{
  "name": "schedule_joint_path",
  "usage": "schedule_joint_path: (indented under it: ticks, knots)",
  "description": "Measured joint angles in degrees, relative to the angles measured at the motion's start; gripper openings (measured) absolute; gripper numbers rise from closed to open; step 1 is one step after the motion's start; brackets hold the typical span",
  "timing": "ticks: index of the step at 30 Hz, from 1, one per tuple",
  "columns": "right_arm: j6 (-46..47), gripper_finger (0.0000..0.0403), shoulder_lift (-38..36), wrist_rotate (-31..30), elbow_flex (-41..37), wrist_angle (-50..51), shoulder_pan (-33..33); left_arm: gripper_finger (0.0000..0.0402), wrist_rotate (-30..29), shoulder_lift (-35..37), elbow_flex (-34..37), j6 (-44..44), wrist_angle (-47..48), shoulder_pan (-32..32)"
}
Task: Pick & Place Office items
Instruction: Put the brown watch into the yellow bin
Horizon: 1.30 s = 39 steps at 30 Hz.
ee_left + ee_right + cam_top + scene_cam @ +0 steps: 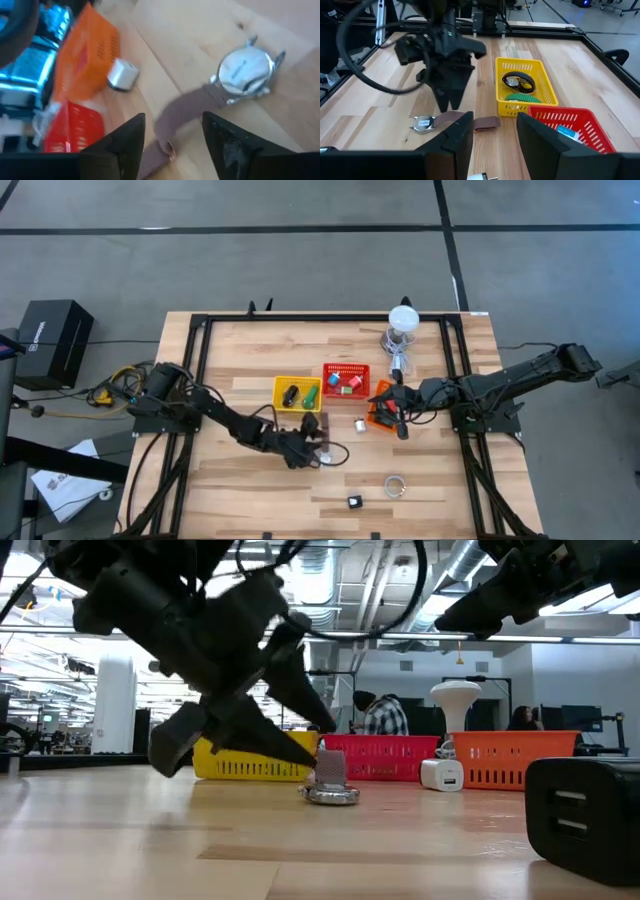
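Between the open, empty jaws of the left gripper [172, 145] lies the brown strap of one wristwatch [246, 72], its round silver case flat on the worktop [240, 490] just beyond. The right gripper [492, 135], jaws parted and empty, hovers over the orange basket [380, 412].

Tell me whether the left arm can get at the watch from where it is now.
Probably yes. The left gripper hangs open right over the watch, its fingers either side of the brown strap on bare table. Nothing lies between them.
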<state>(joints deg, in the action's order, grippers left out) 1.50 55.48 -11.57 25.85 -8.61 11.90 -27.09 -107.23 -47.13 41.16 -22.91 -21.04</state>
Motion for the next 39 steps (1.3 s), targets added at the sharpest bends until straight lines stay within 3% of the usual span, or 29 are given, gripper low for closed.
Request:
schedule_joint_path:
  ticks: [6,10,16,22,28,39]
  knots:
    - [0.0,0.0143,0.0,0.0,0.0,-0.01,-0.02,0.0216,0.47,-0.33,0.0,0.62,-1.36,1.24]
    - [0.0,0.0142,0.0,0.0,0.0,-0.01,0.0,0.0213,3.38,-0.6,0.02,1.09,-1.08,2.47]
    - [0.0,0.0143,0.0,0.0,0.0,-0.01,0.0,0.0205,3.17,-0.6,0.02,9.82,-0.16,2.54]
    - [0.0,0.0141,0.0,0.0,0.0,-0.01,0.0,0.0204,3.52,-0.6,0.02,10.04,0.76,2.54]
    - [-0.26,0.0143,0.0,0.0,0.0,-0.04,-0.01,0.0204,13.74,-0.6,0.02,10.05,0.43,4.81]
    - [-0.48,0.0142,0.0,0.0,0.0,-0.45,0.0,0.0204,14.33,-0.55,0.02,18.05,0.0,7.8]
